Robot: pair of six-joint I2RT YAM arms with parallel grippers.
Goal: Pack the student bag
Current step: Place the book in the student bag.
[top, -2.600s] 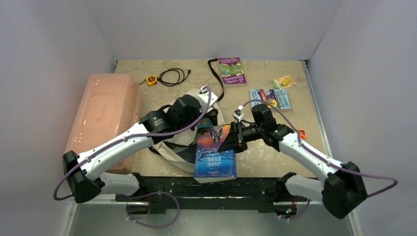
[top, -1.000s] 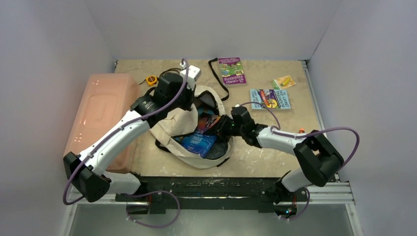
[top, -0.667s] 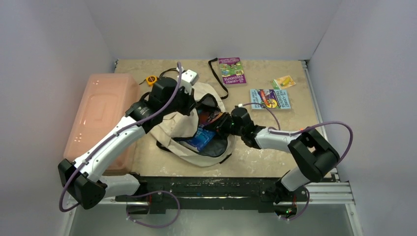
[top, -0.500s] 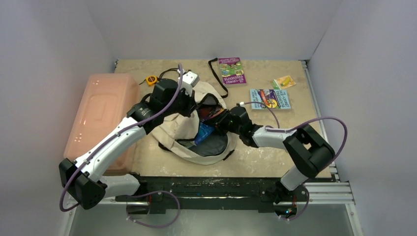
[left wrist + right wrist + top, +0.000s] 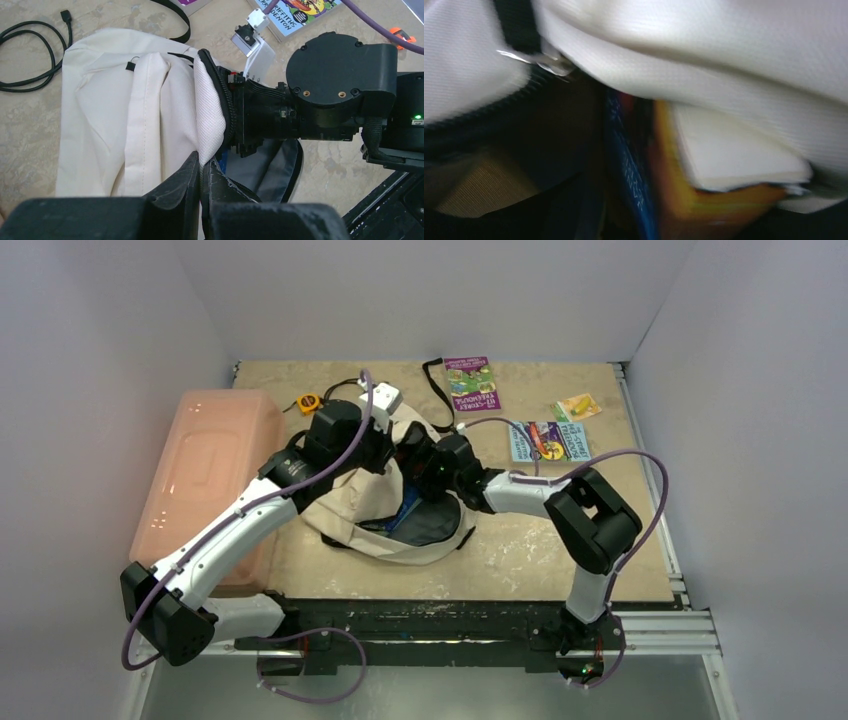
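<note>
The student bag [image 5: 365, 505], cream canvas with black zip trim, lies mid-table with its mouth facing right. My left gripper [image 5: 204, 167] is shut on the bag's upper opening edge [image 5: 210, 120], holding the mouth up. My right gripper [image 5: 425, 478] reaches into the mouth, fingers hidden by the canvas. A blue book [image 5: 405, 512] shows only as a sliver inside the bag. The blurred right wrist view shows the blue book beside an orange-yellow book's white pages [image 5: 729, 155] under the cream lining [image 5: 704, 65]; whether the fingers hold the book does not show.
A pink plastic bin [image 5: 205, 480] fills the left side. At the back lie a yellow tape measure [image 5: 308, 402], a black cable [image 5: 350, 390], a black strap [image 5: 437, 405] and a purple book [image 5: 472, 383]. A light-blue book [image 5: 552, 440] and a yellow packet [image 5: 578, 406] lie at right.
The right arm has pushed further left into the bag, and the blue book has gone from lying across the opening to almost fully inside. The left gripper keeps its hold on the edge.
</note>
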